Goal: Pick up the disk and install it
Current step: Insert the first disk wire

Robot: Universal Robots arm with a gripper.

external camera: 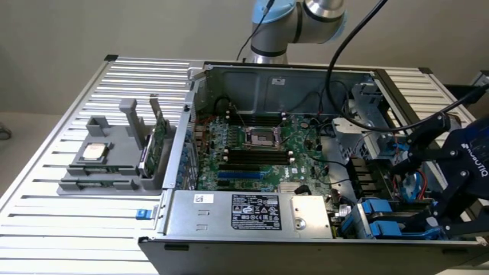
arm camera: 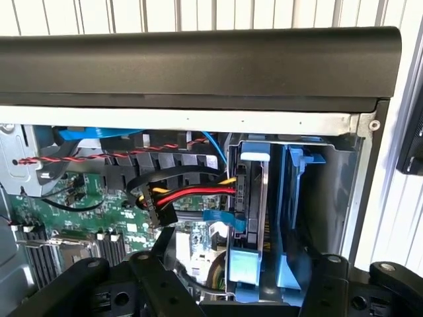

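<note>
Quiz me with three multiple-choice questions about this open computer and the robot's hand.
1. Where is the hand?
A over the grey tray
B at the drive bay of the computer
C above the chip socket

2. What colour frames the disk?
A blue
B red
C green

3. How are the hand's fingers?
A clamped shut
B spread apart
C gripping a cable

Answers:
1. B, it hangs at the bay corner.
2. A, blue plastic borders the disk.
3. B, they stand wide on either side of the disk.

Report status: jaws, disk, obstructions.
Gripper over drive bay, jaws open, empty. Blue-framed silver-grey disk seated upright in bay. Red-yellow-black cable bundle plugged at its edge.
</note>
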